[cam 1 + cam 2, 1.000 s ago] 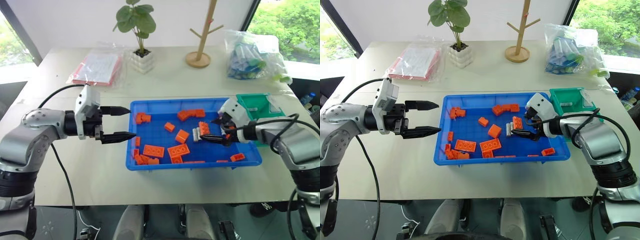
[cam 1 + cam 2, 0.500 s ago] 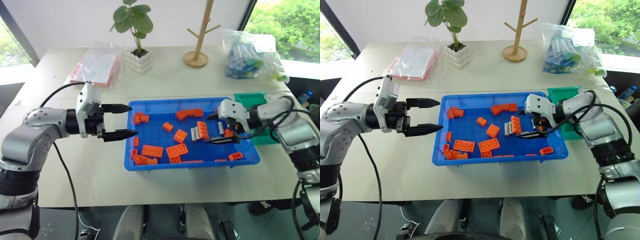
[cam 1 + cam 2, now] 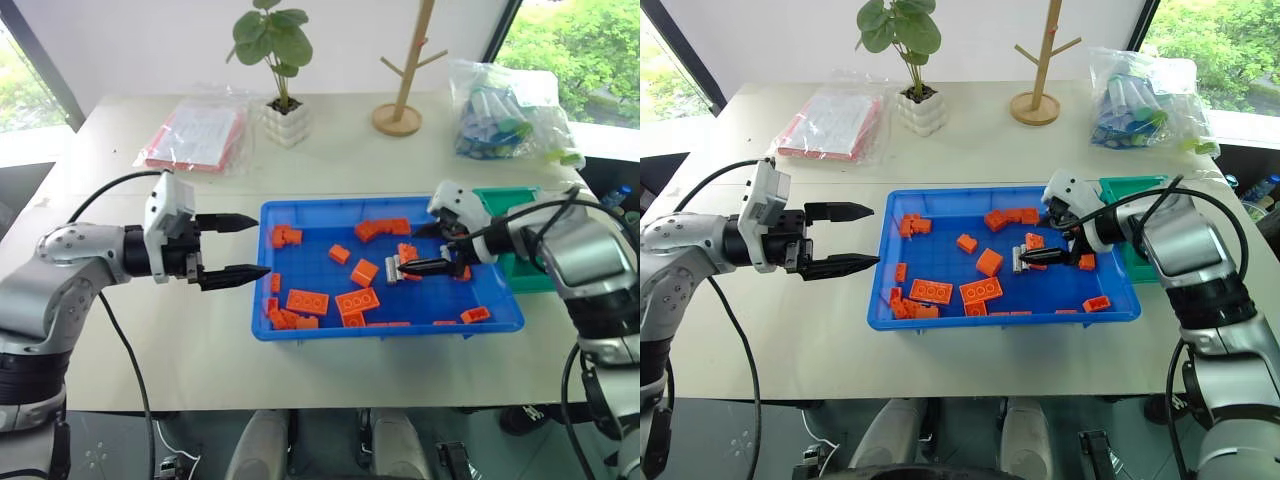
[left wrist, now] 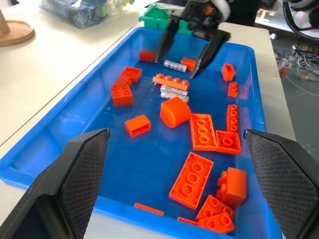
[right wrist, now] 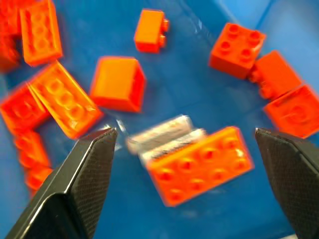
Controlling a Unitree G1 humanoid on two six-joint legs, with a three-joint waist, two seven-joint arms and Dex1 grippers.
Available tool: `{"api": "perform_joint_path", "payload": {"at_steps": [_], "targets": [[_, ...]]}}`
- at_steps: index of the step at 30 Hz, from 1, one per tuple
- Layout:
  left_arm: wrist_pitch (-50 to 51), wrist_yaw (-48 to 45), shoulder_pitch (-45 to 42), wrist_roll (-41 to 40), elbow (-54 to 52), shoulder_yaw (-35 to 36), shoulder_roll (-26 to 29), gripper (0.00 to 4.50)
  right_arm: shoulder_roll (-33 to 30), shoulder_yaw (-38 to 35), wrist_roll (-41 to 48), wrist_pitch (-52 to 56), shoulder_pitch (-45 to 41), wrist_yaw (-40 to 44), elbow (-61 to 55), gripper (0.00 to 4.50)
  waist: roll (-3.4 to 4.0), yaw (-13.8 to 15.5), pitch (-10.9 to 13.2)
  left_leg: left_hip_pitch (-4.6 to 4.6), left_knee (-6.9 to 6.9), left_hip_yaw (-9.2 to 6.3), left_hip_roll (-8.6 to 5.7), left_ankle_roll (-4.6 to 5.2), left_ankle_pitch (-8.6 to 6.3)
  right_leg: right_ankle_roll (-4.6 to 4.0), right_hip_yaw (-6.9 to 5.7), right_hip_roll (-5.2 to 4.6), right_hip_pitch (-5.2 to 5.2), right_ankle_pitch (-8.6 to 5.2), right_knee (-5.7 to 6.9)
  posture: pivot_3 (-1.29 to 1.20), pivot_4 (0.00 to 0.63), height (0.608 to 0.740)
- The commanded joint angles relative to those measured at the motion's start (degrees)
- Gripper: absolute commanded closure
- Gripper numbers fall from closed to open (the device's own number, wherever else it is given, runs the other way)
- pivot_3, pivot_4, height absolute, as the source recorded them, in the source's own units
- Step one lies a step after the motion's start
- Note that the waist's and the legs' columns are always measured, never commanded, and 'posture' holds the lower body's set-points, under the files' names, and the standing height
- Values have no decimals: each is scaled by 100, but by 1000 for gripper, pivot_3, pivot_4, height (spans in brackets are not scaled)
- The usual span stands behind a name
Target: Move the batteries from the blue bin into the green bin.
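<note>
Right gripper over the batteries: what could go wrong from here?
1. The batteries lie tight against a long orange brick, so the open right gripper may catch the brick too.
2. They are round and could roll off across the blue bin if nudged.
3. Another battery lies behind the brick and could be missed.

the pale desk carries the blue bin near its front edge with the green bin touching its right end, and farther back a bagged red-and-white packet, a potted plant, a wooden branch stand and a clear bag of blue items.
</note>
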Motion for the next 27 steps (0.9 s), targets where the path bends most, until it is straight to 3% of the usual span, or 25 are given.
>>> {"api": "perform_joint_path", "payload": {"at_steps": [1,5,14,27], "targets": [[11,-95,-218,-130,-114,-8,20,0,213,-733,296,1757,162,-810,-896,32,-1,-5,0,1,0,1,0,0,0,0,2,0,0,0,0,0,150,692],[-18,-201,-479,-87,23,-183,-86,0,785,-1351,391,3000,212,-1565,-1140,32,-1,-9,-1,2,1,4,0,0,0,-1,2,2,-1,1,2,0,150,692],[-65,-413,-771,-24,173,-427,-181,0,1705,-2302,1005,3069,-81,-3289,-54,32,-1,-21,-1,2,0,20,-3,2,1,-1,2,5,-1,2,4,0,150,692],[-62,-327,-711,23,102,-354,-205,0,1963,-2189,1785,3069,-195,-4433,402,32,-1,-44,-1,2,0,21,-3,4,2,0,2,8,1,2,6,0,150,692]]}}
